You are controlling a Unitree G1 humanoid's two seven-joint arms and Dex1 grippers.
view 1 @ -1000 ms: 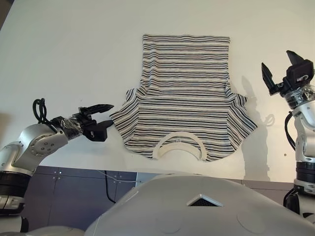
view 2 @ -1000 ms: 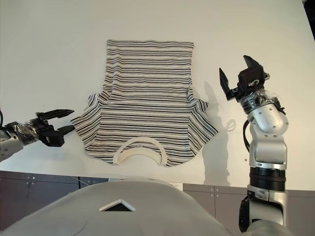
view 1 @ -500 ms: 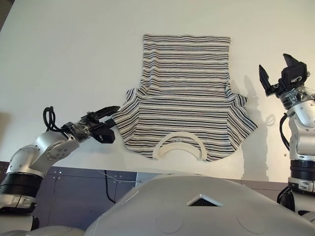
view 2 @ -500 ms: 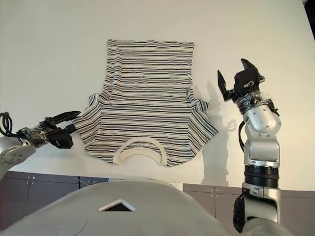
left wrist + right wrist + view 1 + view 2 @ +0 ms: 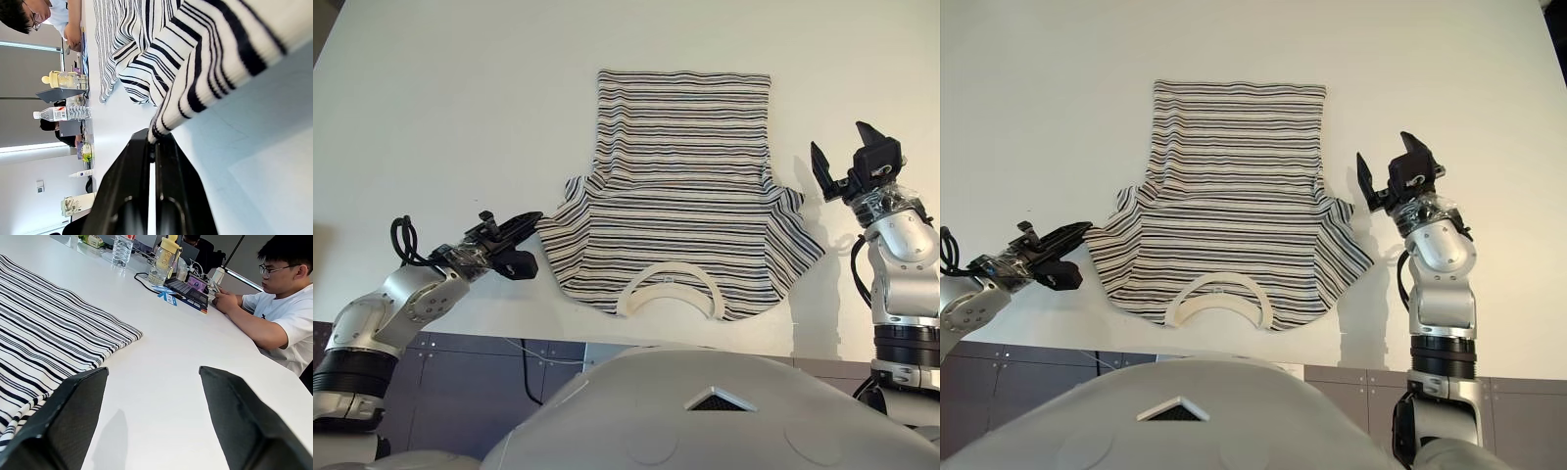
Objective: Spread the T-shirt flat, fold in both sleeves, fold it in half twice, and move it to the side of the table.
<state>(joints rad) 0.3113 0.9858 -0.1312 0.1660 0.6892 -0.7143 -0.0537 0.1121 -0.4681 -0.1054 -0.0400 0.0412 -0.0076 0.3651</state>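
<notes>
Left eye view: the left gripper (image 5: 524, 223) is clamped on the sleeve edge of the T-shirt (image 5: 680, 186), which lies spread flat in the middle of the table (image 5: 460, 98). The right gripper (image 5: 840, 145) hovers, fingers apart, beside the other sleeve. All the folds and the move aside remain, I judge.

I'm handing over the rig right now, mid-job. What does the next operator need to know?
Left gripper: shut on the tip of the left sleeve of the T-shirt.
Right gripper: open, hovers above the table beside the right sleeve, not touching it.
Done: shirt spread flat, collar toward the robot.
Left: fold in both sleeves, halve twice, move it to the table's side.
</notes>
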